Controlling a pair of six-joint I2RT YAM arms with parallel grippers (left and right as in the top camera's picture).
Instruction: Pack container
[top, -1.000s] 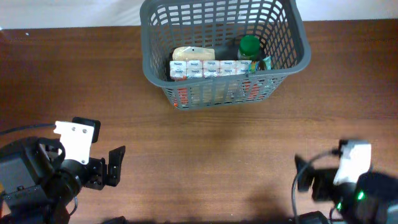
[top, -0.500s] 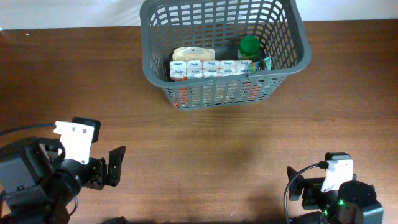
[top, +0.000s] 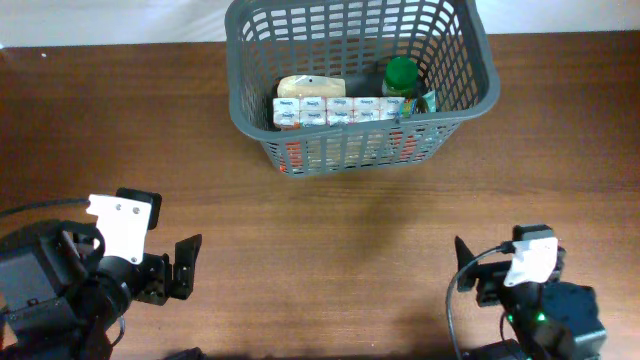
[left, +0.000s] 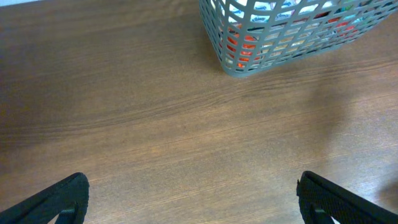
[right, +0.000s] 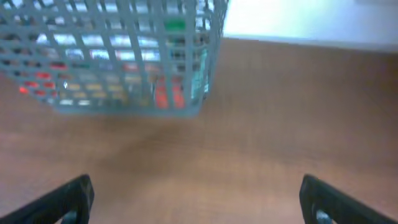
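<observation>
Gaping empty, left pincer (left: 191, 190) and right pincer (right: 196, 191) face the basket (top: 360, 124); a low approach might shove it askew.

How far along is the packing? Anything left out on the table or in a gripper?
Looks essentially done. The basket holds a beige packet, a row of white boxes and a green-capped bottle. Nothing is in hand: the left gripper and right gripper are open and empty. No loose item shows on the table in any view, so nothing seems left to pack.
</observation>
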